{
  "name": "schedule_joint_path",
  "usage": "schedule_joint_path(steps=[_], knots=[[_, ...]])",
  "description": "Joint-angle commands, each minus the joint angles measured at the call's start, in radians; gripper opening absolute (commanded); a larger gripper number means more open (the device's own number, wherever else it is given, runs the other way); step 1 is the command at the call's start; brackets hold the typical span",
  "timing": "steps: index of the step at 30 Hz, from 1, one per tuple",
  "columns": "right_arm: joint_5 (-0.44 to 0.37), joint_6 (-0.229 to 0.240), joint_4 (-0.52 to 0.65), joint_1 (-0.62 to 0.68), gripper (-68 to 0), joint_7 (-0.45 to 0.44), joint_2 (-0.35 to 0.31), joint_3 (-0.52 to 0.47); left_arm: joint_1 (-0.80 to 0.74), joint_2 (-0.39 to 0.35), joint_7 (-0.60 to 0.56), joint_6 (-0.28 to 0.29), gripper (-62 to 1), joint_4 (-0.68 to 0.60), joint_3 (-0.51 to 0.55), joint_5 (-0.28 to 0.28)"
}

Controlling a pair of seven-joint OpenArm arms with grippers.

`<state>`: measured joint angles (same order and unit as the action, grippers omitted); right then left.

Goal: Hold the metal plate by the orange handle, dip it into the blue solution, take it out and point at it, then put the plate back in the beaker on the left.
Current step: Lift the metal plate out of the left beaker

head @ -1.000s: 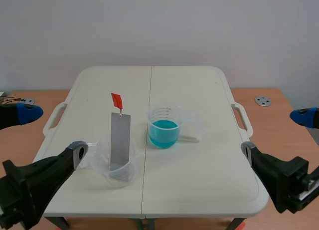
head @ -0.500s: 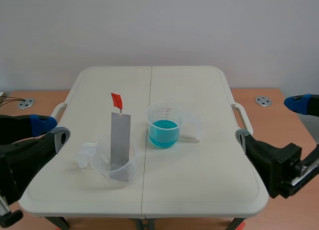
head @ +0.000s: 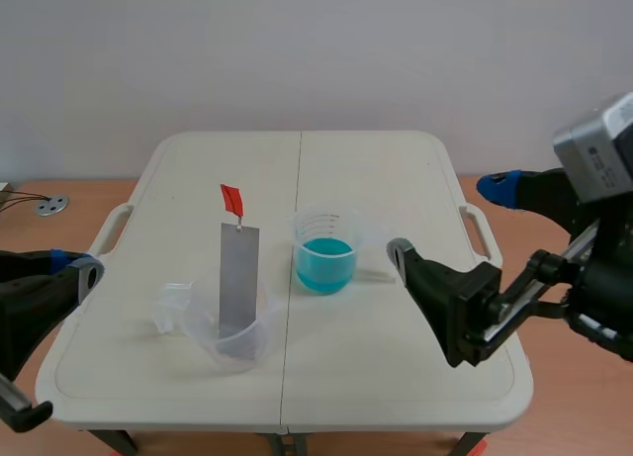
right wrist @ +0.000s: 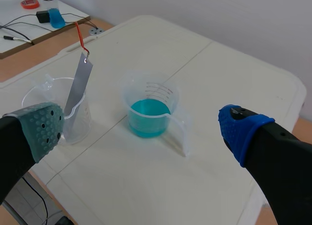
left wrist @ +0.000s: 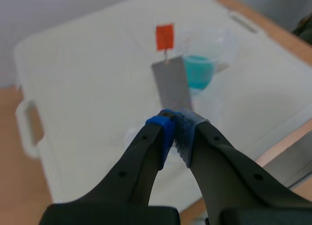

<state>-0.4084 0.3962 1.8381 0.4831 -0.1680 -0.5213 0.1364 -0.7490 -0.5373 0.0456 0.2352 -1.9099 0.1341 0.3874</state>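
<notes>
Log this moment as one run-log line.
metal plate standing in left beaker, ungripped | blue solution in second beaker | left gripper shut, empty | right gripper open, empty

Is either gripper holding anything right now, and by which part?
Nothing is held. The left gripper is shut empty, the right gripper open; the metal plate stands in the left beaker, its orange handle untouched.

Front overview; wrist cameras over table (head: 376,179)
</notes>
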Motion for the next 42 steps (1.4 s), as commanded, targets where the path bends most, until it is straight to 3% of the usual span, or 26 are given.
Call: schedule_joint_path(steps=[1,5,14,28,42], knots=[[-0.011,-0.003,-0.011,-0.040,-1.2,-0.014,0.001,0.017,-0.026,0.001,0.016,-0.011,-58.0,0.003,0.005,0.005],[-0.011,-0.003,-0.052,-0.118,-1.2,-0.014,0.001,0.090,-0.109,0.002,0.059,-0.031,-58.0,0.025,0.005,-0.043],[-0.015,-0.003,-0.146,-0.285,-1.2,-0.005,0.029,0.228,-0.280,0.003,0.087,-0.042,-57.9,0.133,0.005,-0.043],[-0.014,0.016,-0.327,-0.526,-1.2,0.105,0.162,0.384,-0.286,0.005,0.084,-0.038,-58.0,0.509,-0.066,-0.043],[-0.014,0.016,-0.538,-0.730,-1.2,0.110,0.250,0.555,-0.275,0.017,0.082,-0.038,-58.0,0.692,-0.145,-0.043]])
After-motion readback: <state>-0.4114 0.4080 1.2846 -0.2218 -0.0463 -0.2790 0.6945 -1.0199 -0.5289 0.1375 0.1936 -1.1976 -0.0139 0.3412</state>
